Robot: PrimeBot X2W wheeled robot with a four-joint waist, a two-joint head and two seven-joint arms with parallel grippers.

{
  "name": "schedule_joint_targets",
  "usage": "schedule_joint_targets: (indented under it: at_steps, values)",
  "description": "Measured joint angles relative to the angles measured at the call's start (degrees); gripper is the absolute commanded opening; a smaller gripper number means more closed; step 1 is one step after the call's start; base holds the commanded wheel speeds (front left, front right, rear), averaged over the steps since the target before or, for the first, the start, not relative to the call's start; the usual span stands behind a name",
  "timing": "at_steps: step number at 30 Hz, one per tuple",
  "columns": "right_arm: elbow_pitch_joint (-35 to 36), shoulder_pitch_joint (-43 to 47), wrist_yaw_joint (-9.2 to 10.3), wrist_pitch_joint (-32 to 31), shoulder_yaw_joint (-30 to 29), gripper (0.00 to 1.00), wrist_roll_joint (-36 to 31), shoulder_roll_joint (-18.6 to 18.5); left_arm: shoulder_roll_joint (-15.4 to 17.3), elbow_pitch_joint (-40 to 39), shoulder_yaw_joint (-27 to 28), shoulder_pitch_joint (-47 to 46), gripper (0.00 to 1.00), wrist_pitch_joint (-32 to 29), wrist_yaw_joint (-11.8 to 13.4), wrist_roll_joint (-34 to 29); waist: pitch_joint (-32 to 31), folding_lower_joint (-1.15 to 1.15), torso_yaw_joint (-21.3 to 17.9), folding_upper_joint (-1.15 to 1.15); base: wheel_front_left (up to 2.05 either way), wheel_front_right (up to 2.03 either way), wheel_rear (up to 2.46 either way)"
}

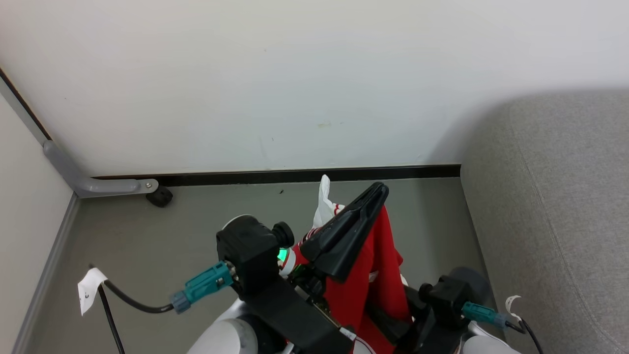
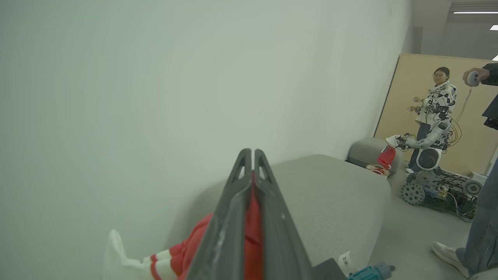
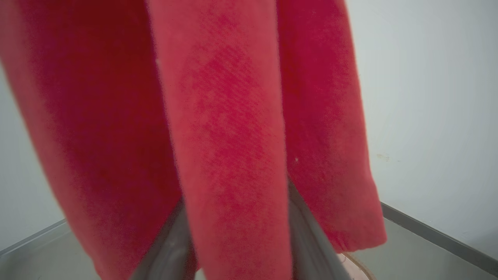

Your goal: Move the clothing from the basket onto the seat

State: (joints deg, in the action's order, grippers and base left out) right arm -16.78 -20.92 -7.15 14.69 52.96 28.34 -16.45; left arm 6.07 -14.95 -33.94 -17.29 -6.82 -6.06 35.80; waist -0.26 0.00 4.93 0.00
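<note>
**Entry: clothing (image 1: 381,275), in transit**

- Location: one red garment with a white-striped cuff. It hangs in the air over the floor (image 1: 196,236), just off the left edge of the seat (image 1: 555,221). No part of it rests on the cushion.
- Left gripper (image 1: 377,191): clenched on the garment's top fold, with red cloth pinched between the two fingers.
- Right gripper (image 3: 238,229): its fingers (image 3: 311,249) stand on either side of a hanging fold. They have not bitten yet.

**Hazards, as judged**

- Slip: your only sure hold is a narrow pinch on soft fabric. A quick swing toward the seat could pull the cloth out and drop it on the floor.
- Snag: if the right fingers catch one layer and the arms then part, the garment gets stretched or torn loose from the left.
- Short drop: the tail hangs low. If you let go too near the seat's edge, the weight may slide it off the rounded corner.
- Blind wrist: cloth covers the right wrist camera, so watch the head view.
</note>
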Motion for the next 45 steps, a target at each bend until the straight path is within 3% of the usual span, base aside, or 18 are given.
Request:
schedule_joint_targets:
  at_steps: [7,8,9,10,11,14,15,33,45]
  values:
    - [0.0,0.0,0.0,0.0,0.1,0.0,1.3,0.1,0.2,0.3,1.7,0.6,0.0,-1.1,1.6,0.5,0.5,0.0,-0.3,0.0,0.0,0.0,0.0]
    - [0.1,0.0,0.0,0.0,0.0,0.0,1.6,0.1,0.4,0.4,2.1,0.8,0.07,-1.1,2.0,0.4,0.7,0.0,-0.4,0.0,0.0,0.0,0.0]
    - [0.2,0.0,0.0,0.0,-0.3,0.0,2.0,0.1,0.5,0.7,2.5,1.0,0.29,-1.1,2.1,0.4,0.9,0.0,-0.5,0.0,0.0,0.0,0.0]
    - [0.3,0.0,0.0,0.0,-0.9,0.0,2.3,0.1,0.8,0.9,2.9,1.1,0.43,-1.1,2.7,0.3,1.1,0.0,-0.7,0.0,0.0,0.0,0.0]
    - [0.3,0.0,0.0,0.0,-1.8,0.0,2.8,0.1,1.2,1.2,3.3,1.3,0.49,-1.1,3.1,0.0,1.2,0.01,-0.8,0.0,0.0,0.0,0.0]
    - [0.2,0.0,0.0,0.0,-4.4,0.0,4.6,0.1,1.7,1.7,3.9,1.7,0.9,-1.1,3.3,-0.1,1.8,0.01,-1.4,0.0,0.0,0.0,0.0]
    - [0.2,0.0,0.0,0.0,-5.3,0.0,5.0,0.1,1.7,1.7,3.9,2.1,1.0,-1.1,3.3,-0.1,2.0,0.01,-1.6,0.0,0.0,0.0,0.0]
    - [0.5,0.7,0.1,0.0,-18.4,0.0,6.1,-4.0,2.9,5.7,2.1,9.0,1.0,4.4,4.5,-4.2,4.1,0.01,-6.6,0.0,0.0,0.0,0.0]
    - [2.7,1.8,1.68,0.0,-25.6,0.0,5.4,-5.9,3.2,8.5,0.9,11.4,1.0,9.4,4.0,-5.8,5.2,0.0,-10.6,0.0,0.0,0.0,0.0]
